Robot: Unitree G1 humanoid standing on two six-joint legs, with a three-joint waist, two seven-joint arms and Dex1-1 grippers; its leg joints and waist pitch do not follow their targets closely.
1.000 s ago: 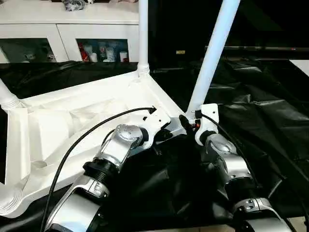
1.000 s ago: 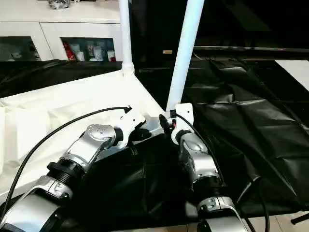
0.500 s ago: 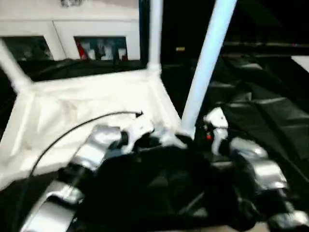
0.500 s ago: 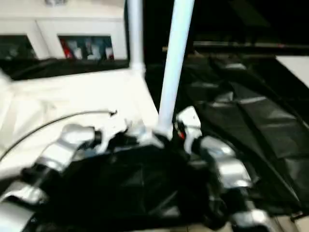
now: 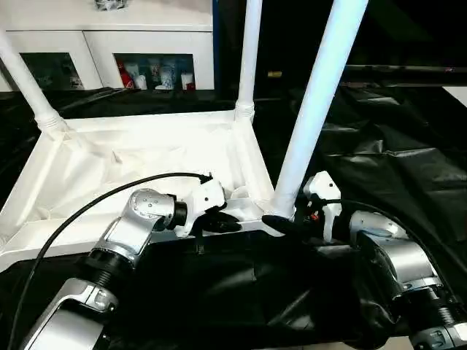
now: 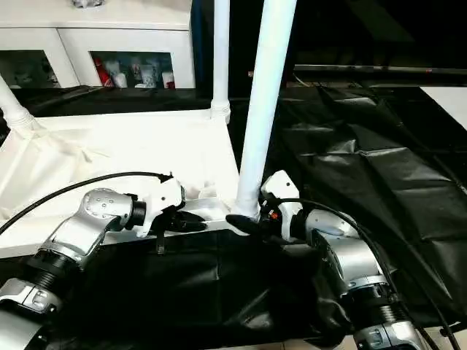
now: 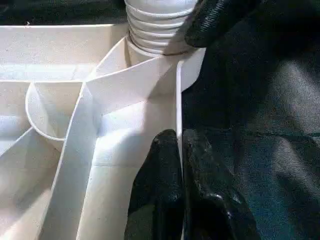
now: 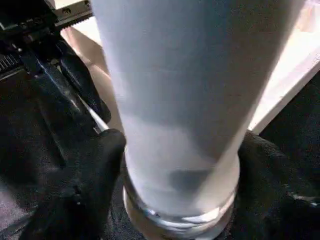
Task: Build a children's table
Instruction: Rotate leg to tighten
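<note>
The children's table (image 5: 131,164) lies upside down on black cloth, its ribbed underside facing up. Three white legs stand in its corner sockets: a far-left leg (image 5: 29,87), a back leg (image 5: 249,58) and a near leg (image 5: 317,109). My left gripper (image 5: 219,221) is shut on the thin near rim (image 7: 178,100) beside the near corner socket, one black finger (image 7: 160,170) on each side of the wall. My right gripper (image 8: 180,150) reaches in from the right and clasps the near leg's base, its fingers (image 8: 95,165) pressed against both sides of the tube.
A white cabinet (image 5: 95,51) with glass doors stands along the back. The black-draped work table (image 5: 408,160) stretches out to the right in wrinkled folds. A dark bar (image 5: 408,71) runs across behind it. My left arm's cable (image 5: 87,211) arcs over the tabletop.
The table has swung round on the cloth, its left corner moving farther away and its back leg to the right. My right arm now reaches the near leg from the right side.
</note>
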